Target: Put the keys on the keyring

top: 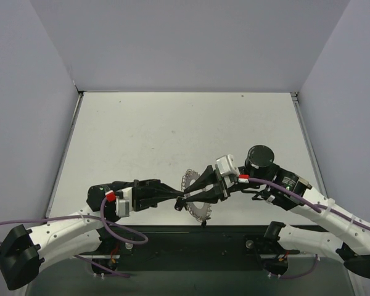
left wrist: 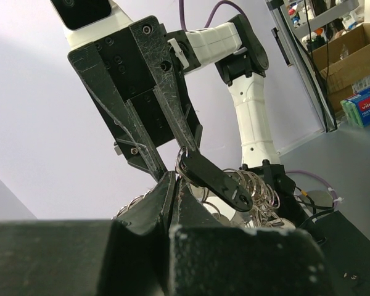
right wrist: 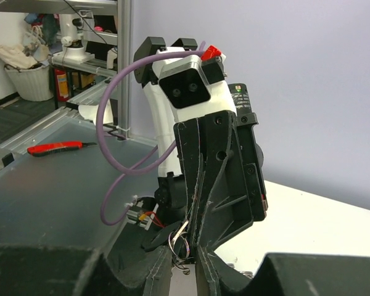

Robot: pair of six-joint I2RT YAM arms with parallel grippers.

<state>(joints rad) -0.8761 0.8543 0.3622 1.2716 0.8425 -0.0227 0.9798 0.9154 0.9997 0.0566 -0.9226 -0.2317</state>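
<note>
Left tool (left wrist: 172,185) is sitting fully closed, its tips pinching what looks like the band of the keyring (top: 200,213). The ring is hanging clear of the table (top: 172,135), between the two arms and close to the near edge.

Right tool (left wrist: 179,161) is facing it tip to tip. Its jaws are standing narrowly parted around a thin wire loop (right wrist: 180,243); cannot tell whether they are bearing on anything.

Black key (left wrist: 213,182) is lying just by the left tips, against the coils. Whether it is threaded is not readable. Other coloured keys are not showing.

Risks, as judged:
- Left hold is a tip pinch on a round, textured band. Any sideways push from the right tool is likely to be twisting the ring in the pinch or popping it out.
- Both sets of tips are crowding one spot, so a small misalignment is risking finger-on-finger contact instead of contact with the key.
- The key is small and loose; a right tool clamping off-centre is liable to flick it away.
- Anything dropped here is landing beside the table edge and may be rolling off, out of reach.
</note>
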